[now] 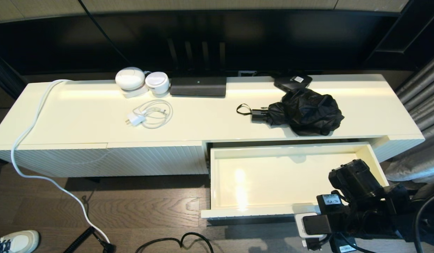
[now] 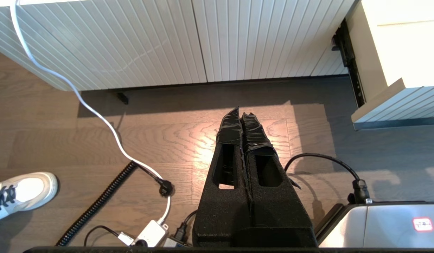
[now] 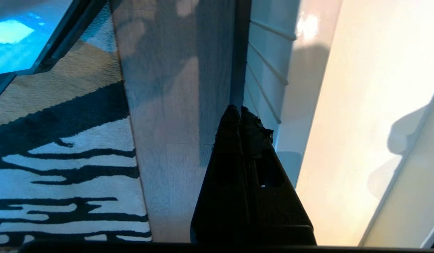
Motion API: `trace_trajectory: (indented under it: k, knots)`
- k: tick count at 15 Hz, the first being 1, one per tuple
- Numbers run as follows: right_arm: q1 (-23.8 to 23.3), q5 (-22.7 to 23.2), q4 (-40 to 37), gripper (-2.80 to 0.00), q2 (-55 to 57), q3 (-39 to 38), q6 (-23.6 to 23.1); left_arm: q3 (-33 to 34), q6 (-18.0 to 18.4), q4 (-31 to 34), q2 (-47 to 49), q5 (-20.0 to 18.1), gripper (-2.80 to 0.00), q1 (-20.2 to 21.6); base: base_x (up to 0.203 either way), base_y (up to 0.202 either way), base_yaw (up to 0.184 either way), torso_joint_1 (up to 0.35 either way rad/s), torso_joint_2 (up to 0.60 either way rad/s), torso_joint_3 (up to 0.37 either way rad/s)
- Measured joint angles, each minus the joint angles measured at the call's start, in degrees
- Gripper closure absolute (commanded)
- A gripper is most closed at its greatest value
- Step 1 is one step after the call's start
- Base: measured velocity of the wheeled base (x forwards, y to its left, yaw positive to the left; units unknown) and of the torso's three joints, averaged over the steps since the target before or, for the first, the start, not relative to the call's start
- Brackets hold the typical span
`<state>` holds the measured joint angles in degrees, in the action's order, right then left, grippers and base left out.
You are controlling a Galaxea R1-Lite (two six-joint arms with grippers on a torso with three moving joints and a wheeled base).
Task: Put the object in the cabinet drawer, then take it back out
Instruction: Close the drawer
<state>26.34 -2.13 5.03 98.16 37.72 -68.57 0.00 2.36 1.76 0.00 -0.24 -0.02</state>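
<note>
Pushing the drawer shut is my step in hand, I judge, since the wide cream-white drawer with smooth interior (image 1: 217, 175) stands pulled out and holds nothing. The long cream cabinet top, my table (image 1: 80, 116), carries the umbrella just behind the drawer, its short handle and wrist loop pointing away from the canopy. My right jaws (image 3: 240, 114) are pressed shut on nothing, beside the drawer's front corner; I should keep them shut and push the drawer's front inward. My left jaws (image 2: 241, 117) hang shut over the wooden floor, left of the drawer.
</note>
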Motion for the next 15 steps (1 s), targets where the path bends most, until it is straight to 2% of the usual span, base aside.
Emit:
trace_trajectory:
  k: [4, 12, 15]
  knots:
    - [0.0, -3.49, 4.92, 0.0, 0.46, -1.72, -0.2, 0.0, 0.0, 0.0, 0.0, -0.02, 0.0, 0.0, 0.0, 0.0, 0.0, 0.0, 0.0, 0.0]
    - [0.06, -5.02, 12.37, 0.0, 1.78, -3.28, -1.08, 0.0, 0.0, -0.02, 0.0, 0.02, 0.0, 0.0, 0.0, 0.0, 0.0, 0.0, 0.0, 0.0]
    - [-0.12, -5.44, 16.33, 0.0, 2.04, -3.43, -3.04, 0.0, -0.02, 0.0, 0.0, 0.0, 0.0, 0.0, 0.0, 0.0, 0.0, 0.0, 0.0, 0.0]
